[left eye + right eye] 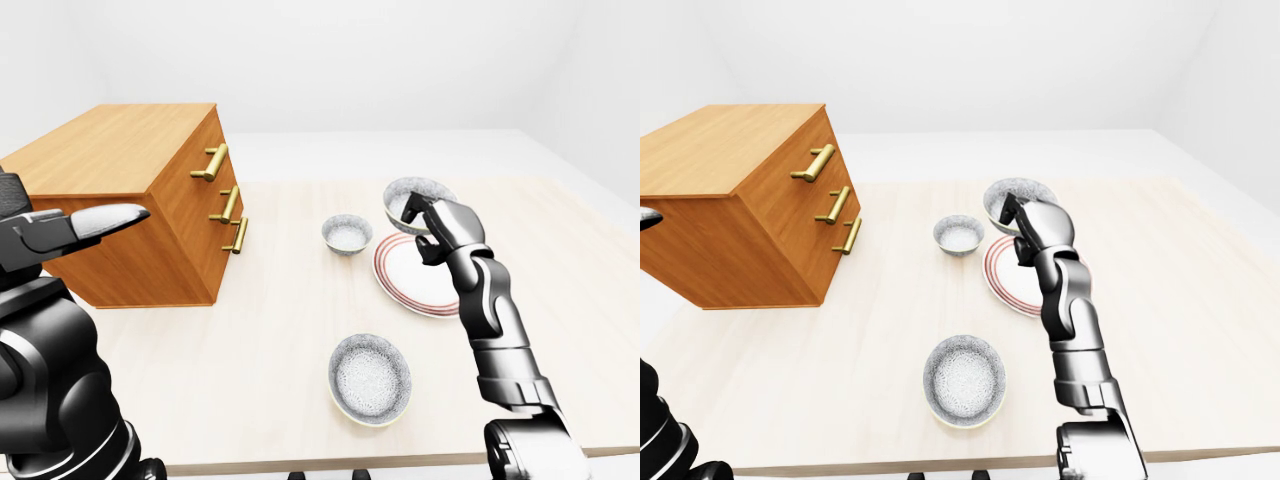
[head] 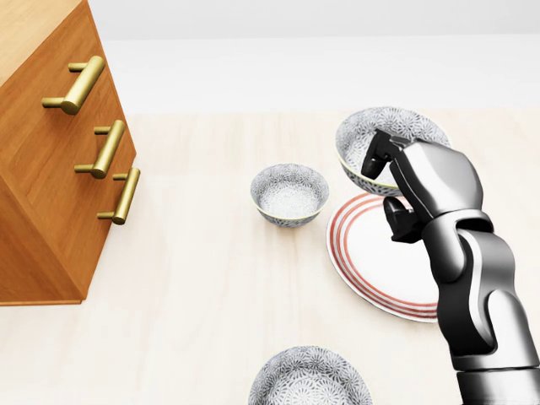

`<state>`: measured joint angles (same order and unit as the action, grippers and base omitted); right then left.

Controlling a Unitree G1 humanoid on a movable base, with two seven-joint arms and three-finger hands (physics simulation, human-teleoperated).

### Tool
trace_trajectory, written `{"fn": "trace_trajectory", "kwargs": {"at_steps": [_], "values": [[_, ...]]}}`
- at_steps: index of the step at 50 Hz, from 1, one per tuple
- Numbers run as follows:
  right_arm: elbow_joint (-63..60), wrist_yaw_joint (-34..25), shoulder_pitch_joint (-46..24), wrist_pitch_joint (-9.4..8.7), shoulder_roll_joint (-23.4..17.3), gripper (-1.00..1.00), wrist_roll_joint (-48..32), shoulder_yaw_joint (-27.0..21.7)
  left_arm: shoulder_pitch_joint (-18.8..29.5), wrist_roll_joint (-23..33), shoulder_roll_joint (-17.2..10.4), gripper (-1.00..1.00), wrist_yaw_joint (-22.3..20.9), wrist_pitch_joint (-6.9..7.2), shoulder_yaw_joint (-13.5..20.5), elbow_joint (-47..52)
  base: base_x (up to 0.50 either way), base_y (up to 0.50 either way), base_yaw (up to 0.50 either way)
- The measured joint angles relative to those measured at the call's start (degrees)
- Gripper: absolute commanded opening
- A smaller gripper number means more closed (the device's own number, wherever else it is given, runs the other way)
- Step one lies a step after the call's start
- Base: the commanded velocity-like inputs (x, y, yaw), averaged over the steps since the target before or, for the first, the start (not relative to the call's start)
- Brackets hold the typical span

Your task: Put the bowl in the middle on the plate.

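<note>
My right hand is shut on the rim of a grey patterned bowl and holds it lifted and tilted. In the head view the bowl hangs over the top edge of the white plate with red rings. A second patterned bowl rests on the table just left of the plate. A third bowl lies at the bottom edge of the head view. My left hand shows at the far left of the left-eye view, raised, fingers stretched out and empty.
A wooden cabinet with three brass handles stands on the left of the pale wooden table. The table's right edge runs well beyond the plate in the left-eye view.
</note>
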<state>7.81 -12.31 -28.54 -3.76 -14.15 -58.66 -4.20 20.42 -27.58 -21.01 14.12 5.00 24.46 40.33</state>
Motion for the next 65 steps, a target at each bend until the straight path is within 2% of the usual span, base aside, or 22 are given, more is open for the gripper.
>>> {"fn": "trace_trajectory", "kwargs": {"at_steps": [17,37,50,65], "values": [[23.61,21.45,-3.76,8.76,-5.99,-1.0,5.5,-1.17,-0.14,0.24,0.19,1.0,-0.09,0.0,-0.16,-0.07,0.0,0.0,0.0],[49.53,42.31,-8.44,8.76,-8.7,-1.0,7.19,1.55,-0.48,0.94,0.73,1.0,-0.55,0.0,-0.53,-0.23,0.0,0.0,0.0],[60.45,42.3,-11.07,8.75,-8.31,-1.0,7.18,3.86,-0.55,1.16,0.94,1.0,-0.67,0.0,-0.62,-0.26,0.0,0.0,0.0],[65.86,42.29,-12.18,8.75,-7.15,-1.0,5.83,5.38,-0.47,1.18,1.02,1.0,-0.66,0.0,-0.73,-0.32,0.0,0.0,0.0]]}}
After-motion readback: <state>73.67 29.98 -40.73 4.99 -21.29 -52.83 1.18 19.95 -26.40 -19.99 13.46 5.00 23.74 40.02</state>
